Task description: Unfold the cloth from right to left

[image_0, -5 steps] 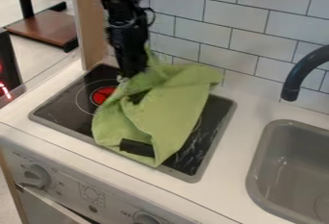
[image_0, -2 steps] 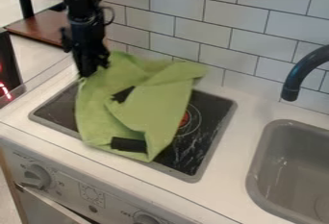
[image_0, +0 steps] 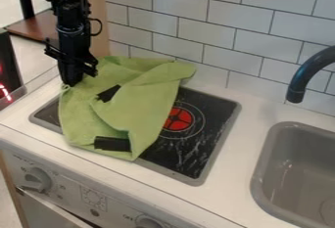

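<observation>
While the gripper [image_0: 70,81] pinches the cloth [image_0: 140,97] by its far-left corner — folds bunched across the stovetop [image_0: 202,144] — further leftward pulling could slide everything along instead of opening it.

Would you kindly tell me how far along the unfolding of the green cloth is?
It looks partly done: the green cloth is spread over the left part of the stove top, leaving the red burner uncovered. In hand is the cloth's upper-left corner, which the gripper appears to grip. Probably left: opening the slanting fold across its middle and the creased near edge by the black patch.
</observation>
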`<state>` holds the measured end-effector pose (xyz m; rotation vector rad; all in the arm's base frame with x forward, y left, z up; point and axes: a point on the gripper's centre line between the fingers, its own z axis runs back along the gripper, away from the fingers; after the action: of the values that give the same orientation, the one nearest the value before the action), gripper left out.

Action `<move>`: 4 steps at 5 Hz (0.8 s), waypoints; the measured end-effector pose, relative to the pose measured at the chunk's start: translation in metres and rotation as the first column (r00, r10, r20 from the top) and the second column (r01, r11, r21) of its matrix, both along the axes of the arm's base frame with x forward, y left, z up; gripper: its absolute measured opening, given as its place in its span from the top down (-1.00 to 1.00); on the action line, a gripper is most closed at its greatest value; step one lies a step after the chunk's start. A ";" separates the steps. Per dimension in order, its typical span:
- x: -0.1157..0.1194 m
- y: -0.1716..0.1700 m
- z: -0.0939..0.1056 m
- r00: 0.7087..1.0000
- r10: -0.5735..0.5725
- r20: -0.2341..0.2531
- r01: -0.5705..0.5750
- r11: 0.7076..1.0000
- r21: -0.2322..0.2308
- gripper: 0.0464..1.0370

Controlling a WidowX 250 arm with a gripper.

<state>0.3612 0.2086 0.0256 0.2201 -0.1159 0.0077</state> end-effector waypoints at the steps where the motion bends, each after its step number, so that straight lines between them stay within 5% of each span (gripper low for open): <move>1: -0.001 -0.003 -0.001 1.000 0.018 -0.001 -0.018 1.000 -0.019 0.58; 3: -0.002 -0.007 -0.001 1.000 0.009 -0.006 -0.009 0.999 -0.052 -0.25; 4: -0.002 -0.014 0.000 1.000 0.007 -0.015 -0.009 0.994 -0.112 -0.70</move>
<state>0.3588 0.1947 0.0255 0.1081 -0.0994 0.0203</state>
